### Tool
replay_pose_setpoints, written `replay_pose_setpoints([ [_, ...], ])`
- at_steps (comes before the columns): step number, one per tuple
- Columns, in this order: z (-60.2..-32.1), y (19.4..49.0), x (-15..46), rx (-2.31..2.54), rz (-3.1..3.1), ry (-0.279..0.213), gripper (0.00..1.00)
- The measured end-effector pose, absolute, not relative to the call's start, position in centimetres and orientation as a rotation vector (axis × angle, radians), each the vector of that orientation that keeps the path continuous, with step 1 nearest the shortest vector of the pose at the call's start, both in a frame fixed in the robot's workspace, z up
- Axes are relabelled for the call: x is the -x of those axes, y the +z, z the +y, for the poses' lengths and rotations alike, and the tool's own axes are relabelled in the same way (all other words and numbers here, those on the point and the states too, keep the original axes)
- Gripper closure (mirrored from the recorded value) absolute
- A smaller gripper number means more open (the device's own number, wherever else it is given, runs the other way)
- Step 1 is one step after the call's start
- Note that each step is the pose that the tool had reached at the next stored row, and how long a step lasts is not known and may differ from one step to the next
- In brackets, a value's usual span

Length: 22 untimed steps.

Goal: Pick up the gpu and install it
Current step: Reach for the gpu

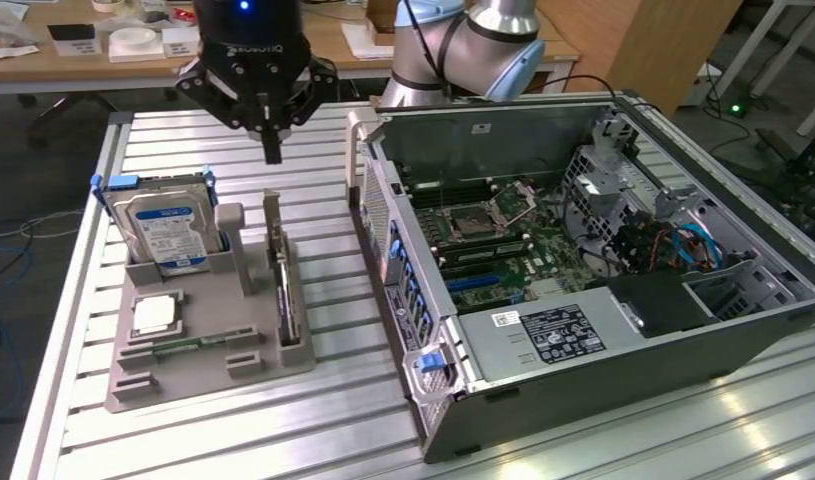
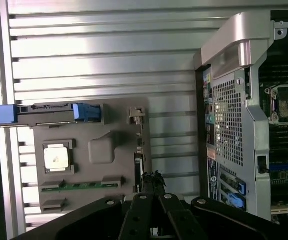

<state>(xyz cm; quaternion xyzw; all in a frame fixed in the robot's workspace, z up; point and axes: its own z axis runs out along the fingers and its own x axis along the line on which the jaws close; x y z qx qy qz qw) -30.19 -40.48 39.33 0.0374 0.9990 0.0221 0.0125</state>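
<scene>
A table (image 1: 314,430) of ribbed silver metal profiles carries everything here. Two things stand directly on it: a grey plastic holder (image 1: 200,345) toward the exterior view's left, and near it, on the exterior view's right, a big open computer case (image 1: 621,370) lying on its side. A strip of bare table separates them.
</scene>
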Motion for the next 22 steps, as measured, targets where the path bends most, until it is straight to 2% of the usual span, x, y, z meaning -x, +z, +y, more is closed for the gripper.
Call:
replay_pose_setpoints([
  [22,-41.8,39.3,33.7,-0.116,3.114,0.069,0.89],
])
